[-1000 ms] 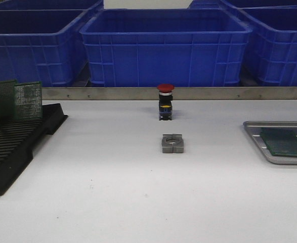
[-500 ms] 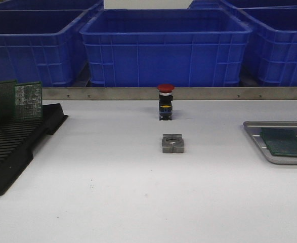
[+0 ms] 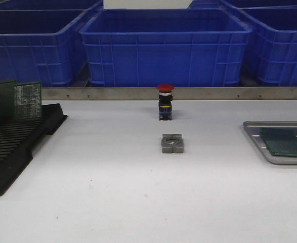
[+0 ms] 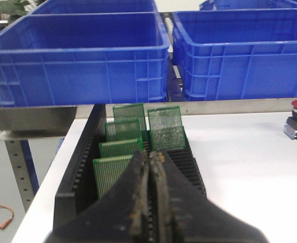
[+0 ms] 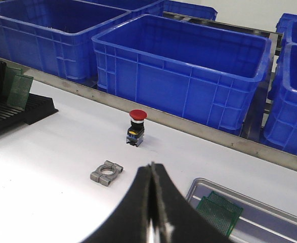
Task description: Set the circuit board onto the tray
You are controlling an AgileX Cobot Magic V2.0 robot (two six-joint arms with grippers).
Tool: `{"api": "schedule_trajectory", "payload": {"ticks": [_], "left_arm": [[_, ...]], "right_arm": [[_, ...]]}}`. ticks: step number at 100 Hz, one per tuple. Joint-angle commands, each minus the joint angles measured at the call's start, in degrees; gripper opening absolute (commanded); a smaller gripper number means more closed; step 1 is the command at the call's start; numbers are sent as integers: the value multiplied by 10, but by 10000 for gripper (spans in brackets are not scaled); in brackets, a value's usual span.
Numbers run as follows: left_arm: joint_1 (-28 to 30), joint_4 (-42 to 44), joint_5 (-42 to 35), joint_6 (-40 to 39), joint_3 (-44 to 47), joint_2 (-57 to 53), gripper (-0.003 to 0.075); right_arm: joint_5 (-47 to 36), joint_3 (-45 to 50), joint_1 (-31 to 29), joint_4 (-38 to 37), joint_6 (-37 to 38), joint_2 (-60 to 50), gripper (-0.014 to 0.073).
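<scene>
Several green circuit boards [image 3: 28, 100] stand upright in a black slotted rack [image 3: 16, 147] at the table's left. In the left wrist view my left gripper [image 4: 151, 157] hangs shut and empty over the near end of the rack [image 4: 80, 167], in front of the standing boards [image 4: 166, 127]. The silver tray [image 3: 254, 132] lies at the right edge with a green board [image 3: 284, 142] flat in it. My right gripper [image 5: 152, 167] is shut and empty above the table, beside the tray [image 5: 199, 185] and its boards [image 5: 219, 211]. Neither gripper shows in the front view.
A red push button [image 3: 165, 101] stands mid-table near the back rail, with a grey metal clamp block [image 3: 172, 143] just in front of it. Large blue bins [image 3: 166, 45] line the far side behind a metal rail.
</scene>
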Motion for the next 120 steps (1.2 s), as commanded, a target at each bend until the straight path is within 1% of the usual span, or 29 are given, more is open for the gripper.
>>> {"api": "schedule_trajectory", "payload": {"ticks": [1, 7, 11, 15, 21, 120], "left_arm": [[-5, 40, -67, -60, 24, -29, -20], [-6, 48, -71, -75, 50, -52, -20], [-6, 49, -92, -79, 68, -49, -20], [-7, 58, -58, -80, 65, -49, -20], [-7, 73, -64, -83, 65, -49, -20], [-7, 71, -65, -83, 65, -49, -20]], "right_arm": [[-27, -15, 0, 9, -5, 4, -113], [-27, -15, 0, 9, -5, 4, -113], [-27, -15, 0, 9, -5, 4, -113], [-24, -15, 0, 9, -5, 4, -113], [-24, -15, 0, 9, -5, 6, -113], [-20, -15, 0, 9, -5, 6, -113]]}}
